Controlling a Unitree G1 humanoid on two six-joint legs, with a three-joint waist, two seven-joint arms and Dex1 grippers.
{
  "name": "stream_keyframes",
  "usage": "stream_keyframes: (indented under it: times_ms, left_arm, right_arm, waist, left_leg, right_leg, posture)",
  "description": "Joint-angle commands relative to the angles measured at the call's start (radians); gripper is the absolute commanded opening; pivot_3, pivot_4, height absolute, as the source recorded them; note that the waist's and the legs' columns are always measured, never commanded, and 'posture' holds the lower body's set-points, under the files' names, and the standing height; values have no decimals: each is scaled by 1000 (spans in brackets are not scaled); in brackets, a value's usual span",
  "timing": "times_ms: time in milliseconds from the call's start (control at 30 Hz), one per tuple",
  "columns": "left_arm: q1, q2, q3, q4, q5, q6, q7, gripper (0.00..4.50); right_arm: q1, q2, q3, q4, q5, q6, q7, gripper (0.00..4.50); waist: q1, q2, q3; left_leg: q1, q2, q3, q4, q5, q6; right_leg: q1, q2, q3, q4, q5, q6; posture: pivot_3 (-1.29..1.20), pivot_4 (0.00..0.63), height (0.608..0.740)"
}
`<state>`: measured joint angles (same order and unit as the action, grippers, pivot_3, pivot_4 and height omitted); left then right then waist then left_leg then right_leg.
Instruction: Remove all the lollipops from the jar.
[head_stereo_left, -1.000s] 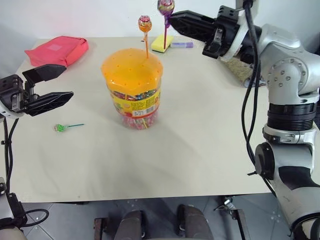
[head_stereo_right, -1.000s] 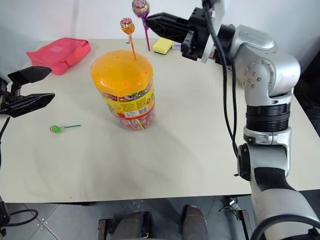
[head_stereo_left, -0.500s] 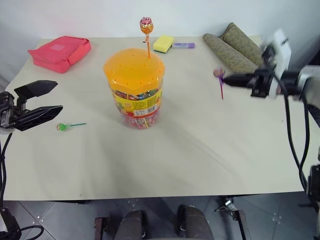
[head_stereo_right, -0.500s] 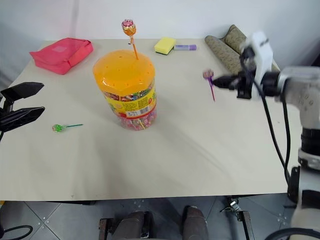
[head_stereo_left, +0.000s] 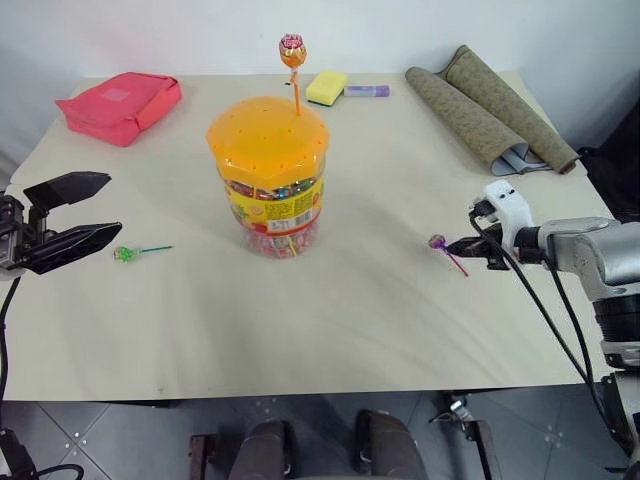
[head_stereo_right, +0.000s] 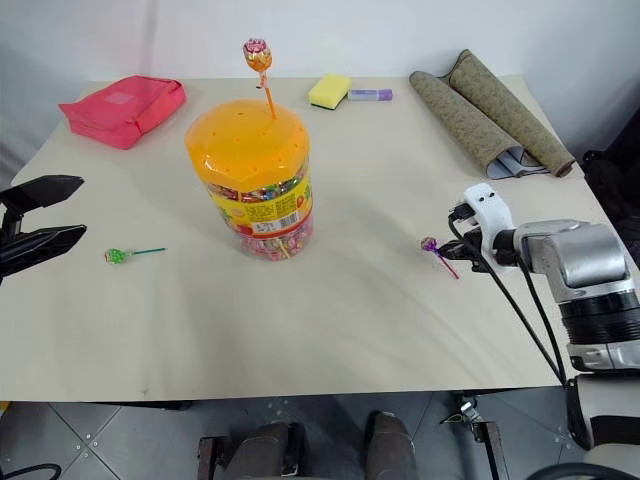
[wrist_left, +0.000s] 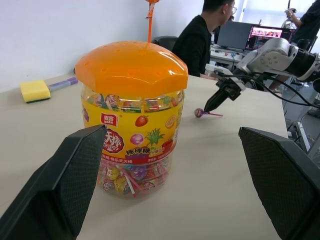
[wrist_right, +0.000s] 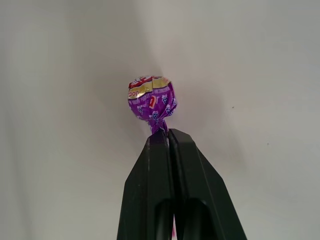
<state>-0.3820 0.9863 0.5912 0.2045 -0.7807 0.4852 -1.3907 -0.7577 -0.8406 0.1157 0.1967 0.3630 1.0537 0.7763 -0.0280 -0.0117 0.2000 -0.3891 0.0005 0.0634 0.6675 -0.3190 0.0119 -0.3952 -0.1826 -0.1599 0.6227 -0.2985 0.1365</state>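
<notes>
Change: right gripper (wrist_right: 167, 137), jaws clamped on the purple lollipop (head_stereo_left: 437, 241), has swung down from above the jar (head_stereo_left: 268, 175) to the table (head_stereo_left: 330, 330) | Task: green lollipop (head_stereo_left: 123, 254) out, orange lollipop (head_stereo_left: 291, 50) remains in lid | Room: left gripper (head_stereo_left: 68, 215) wide open, bare tabletop around both, edge well away from right jaws.

Right eye view. The jar (head_stereo_right: 252, 180), clear-walled with an orange domed lid, stands upright near the middle of the table (head_stereo_right: 330, 330); an orange lollipop (head_stereo_right: 258, 55) rises on its stick from the lid. A green lollipop (head_stereo_right: 118, 256) lies flat on the table to the jar's left. The right gripper (head_stereo_right: 452, 255), fingers closed, pinches the stick of the purple lollipop (head_stereo_right: 430, 245) low over the table. The left gripper (head_stereo_right: 62, 212) stands spread at the left edge. A red pouch (head_stereo_right: 125, 102), yellow sponge (head_stereo_right: 329, 90) and rolled mat (head_stereo_right: 485, 110) lie along the far side.
</notes>
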Motion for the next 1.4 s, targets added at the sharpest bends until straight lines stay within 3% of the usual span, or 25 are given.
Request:
stream_keyframes:
  times_ms: [33, 167, 467, 500, 633, 700, 833, 1133, 1400]
  left_arm:
    - [7, 4, 34, -32, -22, -17, 0, 4500]
    - [8, 5, 34, -28, -24, -20, -4, 4500]
    - [-45, 12, -2, 15, -12, -32, -14, 4500]
    - [-51, 12, -5, 19, -11, -33, -15, 4500]
    - [-67, 14, -15, 37, -5, -39, -21, 4500]
    - [-77, 11, -24, 45, -4, -43, -25, 4500]
    - [-116, -9, -54, 67, 3, -60, -24, 4500]
    - [-136, -23, -64, 78, 15, -86, 10, 4500]
    - [-89, -14, -23, 32, -2, -75, 37, 4500]
  right_arm:
    - [-13, 9, -10, 10, -28, -30, -3, 231]
    - [14, -8, -29, -51, -21, -24, 20, 1244]
    - [148, -151, -175, -410, 130, 64, 136, 4346]
    - [156, -169, -197, -441, 151, 74, 149, 4470]
    - [160, -213, -254, -511, 209, 87, 176, 4470]
    - [86, -208, -293, -541, 263, 76, 193, 4470]
    - [-172, 3, -254, -441, 254, -49, 83, 4470]
    - [-382, 300, -110, -138, 179, -289, 127, 4470]
    - [-545, 489, -98, 177, 121, -483, 156, 4470]
  waist:
    - [0, 0, 0]
    - [0, 0, 0]
    - [8, 0, 0]
    - [8, 0, 0]
    - [6, 0, 0]
    - [3, 0, 0]
    - [-11, 1, 0]
    - [-4, -3, -1]
    - [-18, -3, -1]
  left_leg:
    - [0, 0, 0, 0, 0, 0]
    - [0, 0, 0, 0, 0, 0]
    - [0, 0, -1, 1, 0, 0]
    - [0, 0, -1, 1, 0, 0]
    - [1, 0, 0, 0, 0, 0]
    - [1, 0, 0, 0, 0, 0]
    - [2, 1, 2, 1, 0, 0]
    - [1, 0, 0, 1, 0, 0]
    - [1, 0, -1, 1, 0, 0]
  right_leg:
    - [0, 0, 0, 0, 0, 0]
    - [0, 0, 0, 0, 0, 0]
    - [0, 0, 0, 0, 0, 0]
    - [1, 0, 0, 0, 0, 0]
    - [1, 0, 0, 0, 0, 0]
    - [1, 0, 0, 0, 0, 0]
    - [1, 1, 2, 0, 0, 0]
    - [0, 0, 1, 1, 0, 0]
    - [0, 1, 1, 3, 0, 0]
  posture:
    - [0, 150, 740]
    - [0, 150, 740]
    - [0, 150, 740]
    - [0, 150, 740]
    - [0, 150, 740]
    - [0, 150, 740]
    - [0, 150, 740]
    - [0, 150, 740]
    - [0, 150, 740]
